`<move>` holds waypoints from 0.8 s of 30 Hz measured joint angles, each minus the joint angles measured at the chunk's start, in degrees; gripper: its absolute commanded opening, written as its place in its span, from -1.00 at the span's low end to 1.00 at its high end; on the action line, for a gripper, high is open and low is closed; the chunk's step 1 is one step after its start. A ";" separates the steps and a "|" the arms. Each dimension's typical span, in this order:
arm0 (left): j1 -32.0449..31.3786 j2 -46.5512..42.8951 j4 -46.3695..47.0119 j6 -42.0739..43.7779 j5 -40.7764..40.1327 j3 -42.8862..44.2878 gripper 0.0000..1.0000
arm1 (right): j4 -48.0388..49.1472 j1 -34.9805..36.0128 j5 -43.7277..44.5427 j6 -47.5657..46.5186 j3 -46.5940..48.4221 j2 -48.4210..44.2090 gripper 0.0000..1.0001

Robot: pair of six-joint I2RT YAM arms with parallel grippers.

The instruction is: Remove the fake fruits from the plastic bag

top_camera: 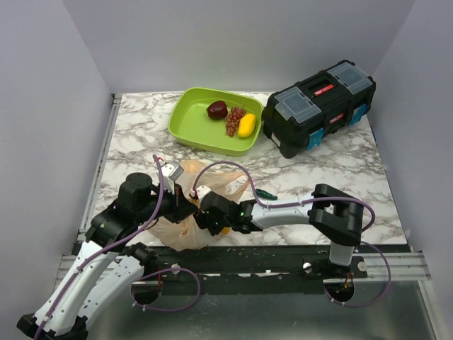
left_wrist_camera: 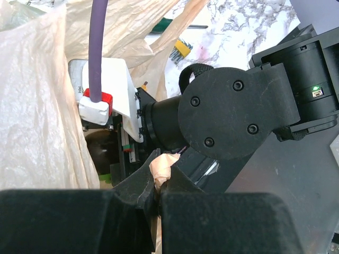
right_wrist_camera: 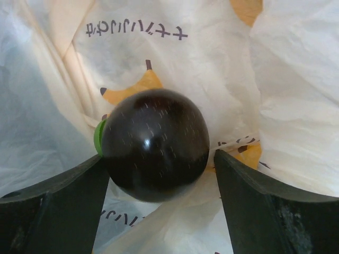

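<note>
Reaching inside the plastic bag (right_wrist_camera: 296, 79), the right gripper (right_wrist_camera: 160, 159) brackets a dark purple fruit (right_wrist_camera: 153, 140) at mid-frame, jaws apart. The left gripper (left_wrist_camera: 159, 185) pinches the bag's rim. Next comes closing on the fruit and lifting it out.

text | plastic bag (right_wrist_camera: 132, 32): dark print, unreadable | toolbox (top_camera: 318, 106) label: illegible

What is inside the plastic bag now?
One dark purple fruit, between the fingers of the open right gripper. The plastic bag hides the rest; other fruits cannot be seen.
</note>
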 measured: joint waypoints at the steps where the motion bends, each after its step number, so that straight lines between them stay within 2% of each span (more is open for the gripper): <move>1: 0.00 0.00 -0.02 -0.02 -0.04 0.00 -1.00 | 0.11 0.00 0.55 0.11 0.07 0.11 0.50; 14: 0.00 -0.39 -0.15 -0.07 -2.16 0.00 -1.00 | 0.72 -0.20 4.44 0.61 0.72 -0.90 -0.20; 24: 0.17 -2.95 -0.28 -0.33 -6.03 0.00 -1.00 | 3.23 -1.53 5.33 0.74 2.93 -5.57 -0.37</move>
